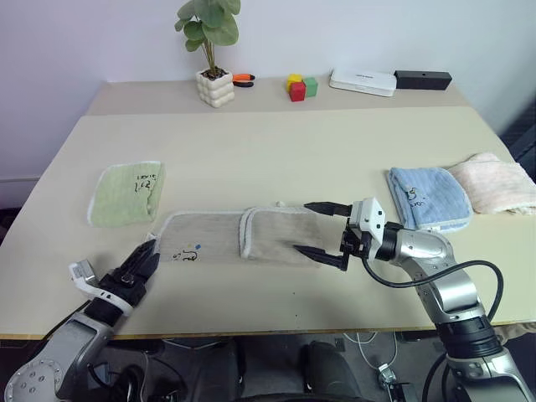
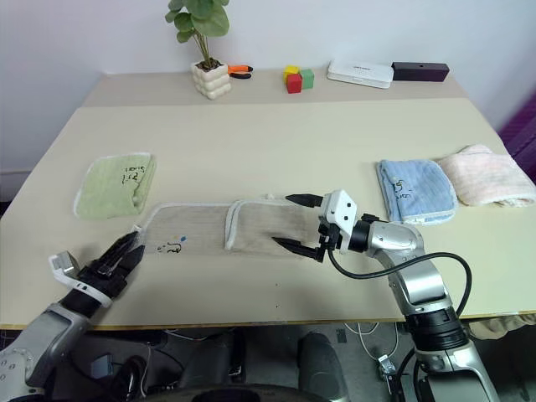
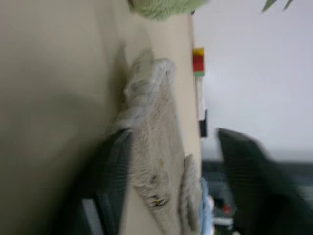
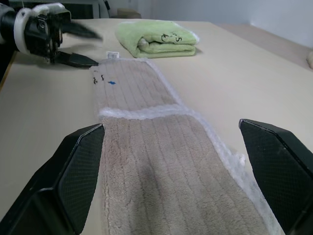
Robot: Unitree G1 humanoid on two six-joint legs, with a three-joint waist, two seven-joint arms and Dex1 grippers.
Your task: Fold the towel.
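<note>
Left eye view: the towel [image 1: 243,235] lies flat as a long strip on the table [image 1: 276,151], stretched between the two sets of jaws, with its right part doubled over so that a white stitched hem crosses its middle. The right gripper [image 1: 322,234] hangs with its jaws spread wide and empty, one finger to each side of the doubled end, the cloth running between them. The left gripper [image 1: 142,258] sits just beside the single-layer end, near the dark embroidered mark; its jaws look parted with nothing between them, though the left wrist view is too smeared to confirm this. The cloth looks like soft, limp terry, light and not slippery, so it will likely sag and crease from wherever it is lifted; a pinch on the stitched edging at a corner of the single-layer end seems the firmest hold, since the hem is thicker than the pile. Hard to make out: whether the left fingertips touch the hem or merely lie beside it, and how many layers sit under the doubled part. A green towel [image 1: 126,193] lies beyond the left jaws, well apart.
</note>
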